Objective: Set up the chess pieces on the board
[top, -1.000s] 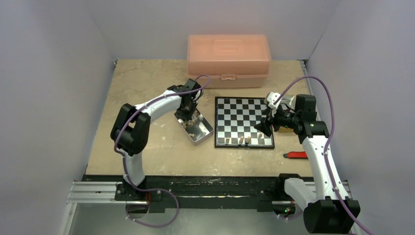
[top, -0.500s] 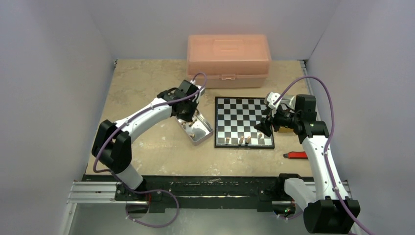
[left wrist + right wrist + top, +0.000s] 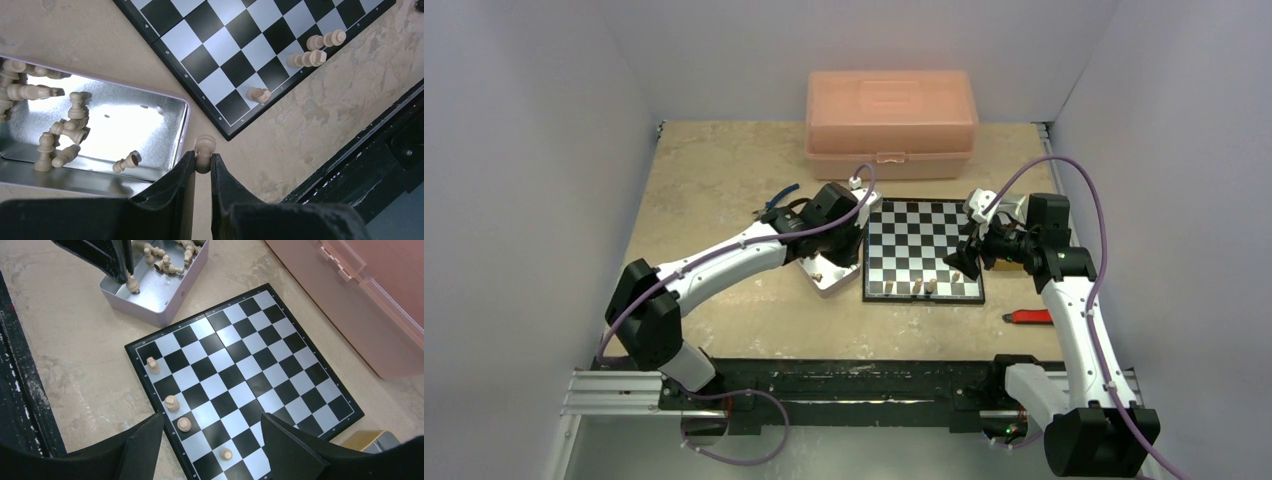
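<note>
My left gripper is shut on a light tan pawn. It hangs over the bare table between the metal tin and the board's near left corner. The tin holds several loose tan chess pieces. Several tan pieces stand along the near row of the board, seen also in the top view on the board. My right gripper hangs open over the board's near right part with nothing between its fingers. In the right wrist view the left fingers carry the pawn in front of the tin.
A large pink plastic box stands behind the board. A red tool lies to the right of the board and a blue-handled one behind the left arm. A gold object sits past the board's right edge. The black rail runs along the front.
The left arm has swung right, from over the tin to the gap beside the board's left edge, pawn in its jaws. The right arm has not moved.
</note>
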Tool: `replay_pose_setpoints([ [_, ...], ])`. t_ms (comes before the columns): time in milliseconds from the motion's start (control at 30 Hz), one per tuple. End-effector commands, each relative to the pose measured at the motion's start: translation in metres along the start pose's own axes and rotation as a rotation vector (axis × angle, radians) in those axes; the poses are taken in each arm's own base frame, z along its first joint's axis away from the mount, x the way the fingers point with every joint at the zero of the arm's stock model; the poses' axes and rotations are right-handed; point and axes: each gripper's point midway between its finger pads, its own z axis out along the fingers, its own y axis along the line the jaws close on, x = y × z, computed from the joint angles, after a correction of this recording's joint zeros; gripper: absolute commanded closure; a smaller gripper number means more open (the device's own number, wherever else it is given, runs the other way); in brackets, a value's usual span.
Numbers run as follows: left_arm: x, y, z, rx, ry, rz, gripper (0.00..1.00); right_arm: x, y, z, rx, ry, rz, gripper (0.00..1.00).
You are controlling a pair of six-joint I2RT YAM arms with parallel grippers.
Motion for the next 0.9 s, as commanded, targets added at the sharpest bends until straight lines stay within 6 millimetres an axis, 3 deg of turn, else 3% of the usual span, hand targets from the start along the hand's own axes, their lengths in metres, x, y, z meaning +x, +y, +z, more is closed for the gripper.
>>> replay_pose_setpoints([
  [0, -0.021, -0.019, 0.01, 0.044, -0.05, -0.023, 1.0, 0.003, 0.0, 0.0, 0.001, 0.003, -0.005, 0.25],
  [433, -0.017, -0.035, 0.049, 0.031, 0.002, -0.032, 1.0, 0.004, 0.0, 0.0, 0.003, 0.006, -0.006, 0.25],
  [867, -0.008, -0.028, 0.078, -0.036, 0.114, -0.007, 1.0, 0.005, -0.001, 0.0, 0.006, 0.011, -0.008, 0.25],
])
